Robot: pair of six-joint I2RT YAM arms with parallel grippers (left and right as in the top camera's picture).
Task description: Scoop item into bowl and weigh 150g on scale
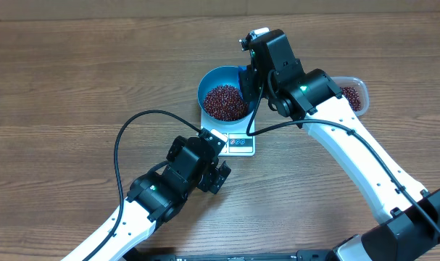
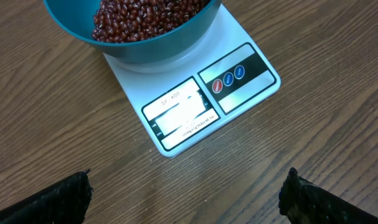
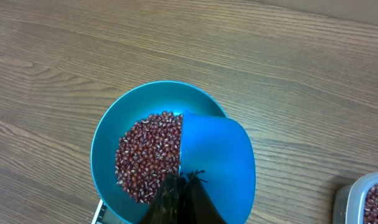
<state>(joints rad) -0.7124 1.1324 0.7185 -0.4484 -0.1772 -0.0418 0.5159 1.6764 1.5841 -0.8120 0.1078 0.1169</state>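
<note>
The blue bowl [image 1: 211,81] stands on the white scale [image 1: 239,145] and holds a heap of red-brown beans [image 1: 225,101]. My right gripper [image 1: 250,78] hangs over the bowl's right side, shut on a small blue scoop [image 3: 217,155]. The scoop covers the right part of the bowl [image 3: 101,143] beside the beans [image 3: 148,155], and no beans show on it. My left gripper [image 2: 189,202] stands wide open over bare table just in front of the scale [image 2: 238,93], with nothing between its fingers [image 2: 58,199]. The bowl [image 2: 157,46] fills the top of that view.
A clear plastic tub [image 1: 354,94] with more beans sits right of the bowl, partly behind the right arm; its corner [image 3: 366,199] shows in the right wrist view. A black cable [image 1: 125,138] loops over the table left of the scale.
</note>
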